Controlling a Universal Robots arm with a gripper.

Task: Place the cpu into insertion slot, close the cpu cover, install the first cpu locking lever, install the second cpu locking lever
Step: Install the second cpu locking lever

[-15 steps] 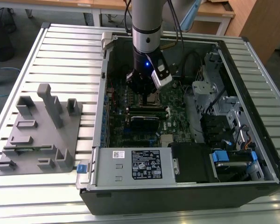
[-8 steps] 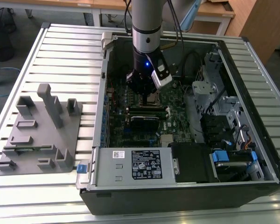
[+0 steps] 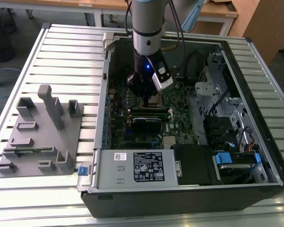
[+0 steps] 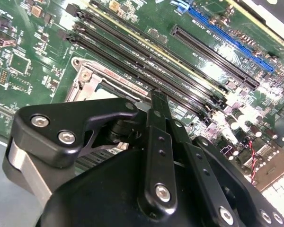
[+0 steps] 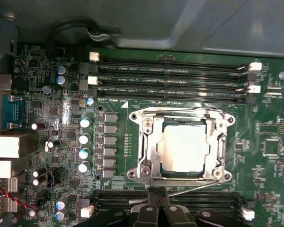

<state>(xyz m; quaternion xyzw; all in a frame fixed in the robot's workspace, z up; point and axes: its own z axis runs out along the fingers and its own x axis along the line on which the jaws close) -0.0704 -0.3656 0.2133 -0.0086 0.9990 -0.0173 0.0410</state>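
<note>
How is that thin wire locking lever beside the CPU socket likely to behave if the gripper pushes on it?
The locking lever looks like a thin bare metal rod, so it would probably flex and spring back rather than stay stiff. Its smooth, shiny surface suggests it could slip off the gripper. It runs along the cpu cover, seemingly anchored at one end, so it should swing, not slide.

The work surface is a slatted metal table point(image 3: 61, 56) with ribs running across the exterior view. Two items rest directly on it. An open computer case point(image 3: 189, 189) occupies the centre and the 3 o'clock side of the table, lying on its side with the interior facing up. A grey fixture tray point(image 3: 40, 137) with upright posts and pockets lies at 9 o'clock, just beside the case, its edge close to the case wall.
</note>
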